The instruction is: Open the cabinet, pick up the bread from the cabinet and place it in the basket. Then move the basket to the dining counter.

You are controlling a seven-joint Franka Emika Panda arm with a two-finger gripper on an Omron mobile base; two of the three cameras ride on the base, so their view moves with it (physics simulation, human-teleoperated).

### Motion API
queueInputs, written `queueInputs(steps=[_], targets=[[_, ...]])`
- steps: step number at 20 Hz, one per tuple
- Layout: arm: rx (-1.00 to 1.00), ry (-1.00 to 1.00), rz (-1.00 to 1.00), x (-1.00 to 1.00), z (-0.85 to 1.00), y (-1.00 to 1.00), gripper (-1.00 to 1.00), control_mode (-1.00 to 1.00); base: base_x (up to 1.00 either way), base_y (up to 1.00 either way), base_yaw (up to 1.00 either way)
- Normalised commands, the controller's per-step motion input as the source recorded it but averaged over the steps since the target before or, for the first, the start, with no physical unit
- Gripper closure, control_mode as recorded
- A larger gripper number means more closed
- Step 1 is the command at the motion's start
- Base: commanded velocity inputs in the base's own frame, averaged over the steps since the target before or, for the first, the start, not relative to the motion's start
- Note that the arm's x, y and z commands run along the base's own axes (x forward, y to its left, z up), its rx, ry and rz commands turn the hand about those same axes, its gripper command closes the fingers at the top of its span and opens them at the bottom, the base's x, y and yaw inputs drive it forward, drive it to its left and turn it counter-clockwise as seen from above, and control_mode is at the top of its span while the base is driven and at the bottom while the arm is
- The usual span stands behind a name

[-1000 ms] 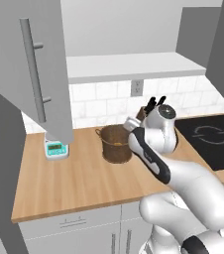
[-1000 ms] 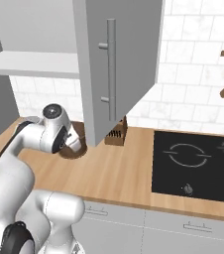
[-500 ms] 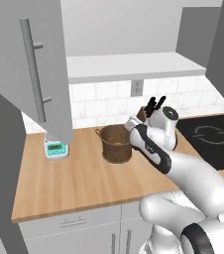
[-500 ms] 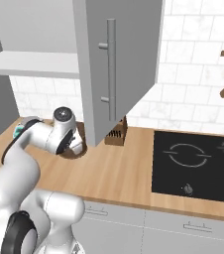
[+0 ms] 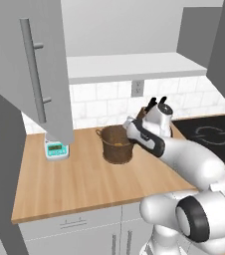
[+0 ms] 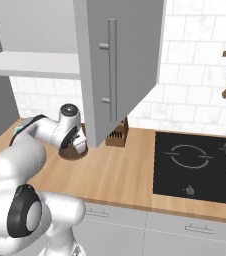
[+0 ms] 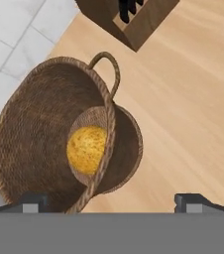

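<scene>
Bread (image 7: 86,149) lies on the bottom of the basket (image 7: 44,129), which stands on the wooden worktop (image 5: 74,184) just left of the knife block (image 7: 129,17). My tool (image 7: 111,201) hovers above the basket's rim, fingers wide apart, holding nothing. Cabinet (image 5: 32,74) door hangs open.

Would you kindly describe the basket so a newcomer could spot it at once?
On the wooden counter left of the hob, below the open cabinet, stands the basket. It is round, dark, woven, with loop handles and the bread inside, unlike the angular knife block beside it.
</scene>
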Motion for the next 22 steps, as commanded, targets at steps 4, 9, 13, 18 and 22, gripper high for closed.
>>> queueInputs(steps=[4,9,13,18,22], targets=[[0.00,0.04,0.00,0.23,-0.23,0.00,-1.00,-1.00,0.00,0.00,0.00],[0.00,0.03,0.00,0.21,-0.30,0.00,-1.00,-1.00,0.00,0.00,0.00],[0.00,0.02,0.00,0.25,-0.22,0.01,-1.00,-1.00,0.00,0.00,0.00],[0.00,0.03,0.00,0.26,-0.23,0.04,-1.00,-1.00,0.00,0.00,0.00],[0.00,0.04,0.00,0.17,-0.29,0.04,-1.00,-1.00,0.00,0.00,0.00]])
